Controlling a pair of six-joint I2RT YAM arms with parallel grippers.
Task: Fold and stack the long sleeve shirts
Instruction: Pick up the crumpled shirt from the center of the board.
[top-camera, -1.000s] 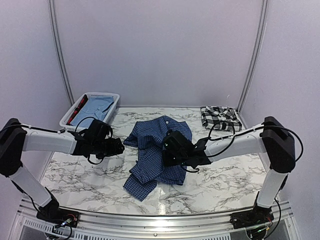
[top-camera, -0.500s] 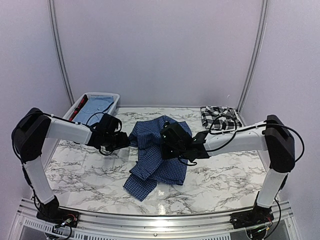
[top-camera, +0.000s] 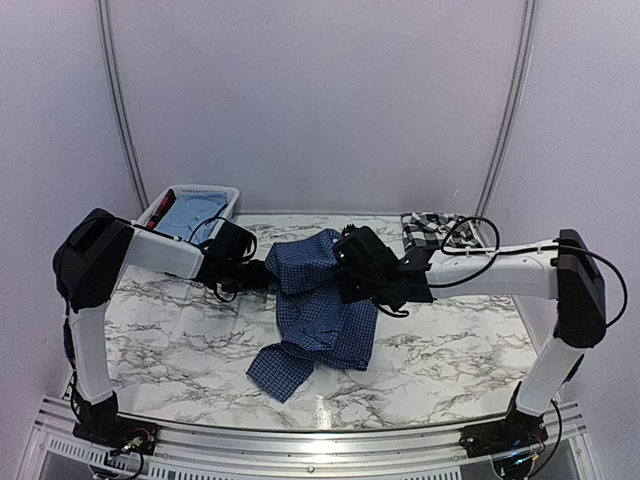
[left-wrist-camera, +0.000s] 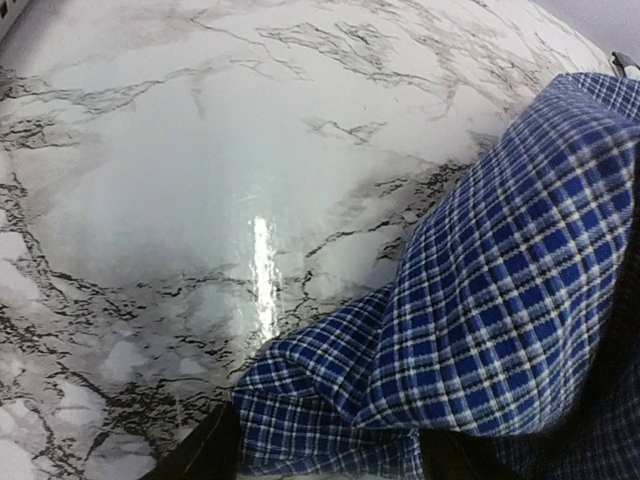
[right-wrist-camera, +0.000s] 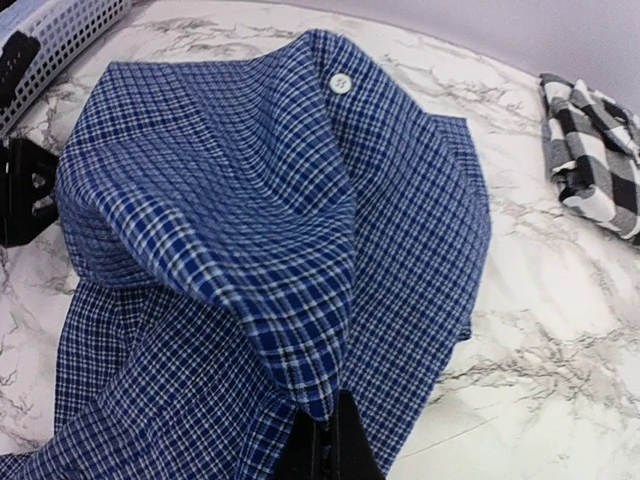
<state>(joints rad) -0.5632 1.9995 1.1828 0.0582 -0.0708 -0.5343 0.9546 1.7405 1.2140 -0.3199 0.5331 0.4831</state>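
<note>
The dark blue checked shirt (top-camera: 318, 300) lies crumpled mid-table, its upper part pulled up off the marble. My right gripper (right-wrist-camera: 335, 408) is shut on a raised fold of it, and a white button (right-wrist-camera: 341, 82) shows on the collar beyond. My left gripper (left-wrist-camera: 325, 455) is at the shirt's left edge (top-camera: 272, 272), where bunched blue cloth (left-wrist-camera: 480, 330) fills the gap between its two fingers. The black-and-white plaid shirt (top-camera: 432, 230) sits folded at the back right, also in the right wrist view (right-wrist-camera: 595, 150), away from both grippers.
A white slatted basket (top-camera: 205, 189) holding light blue cloth and a red item stands at the back left, just behind the left arm. Grey walls close the table's back and sides. Bare marble (top-camera: 170, 340) lies front left and front right.
The left arm swung in from the left to the shirt's edge and is closing on the cloth. The right gripper shut on a fold and drew it up and back, lifting the shirt's upper part.
</note>
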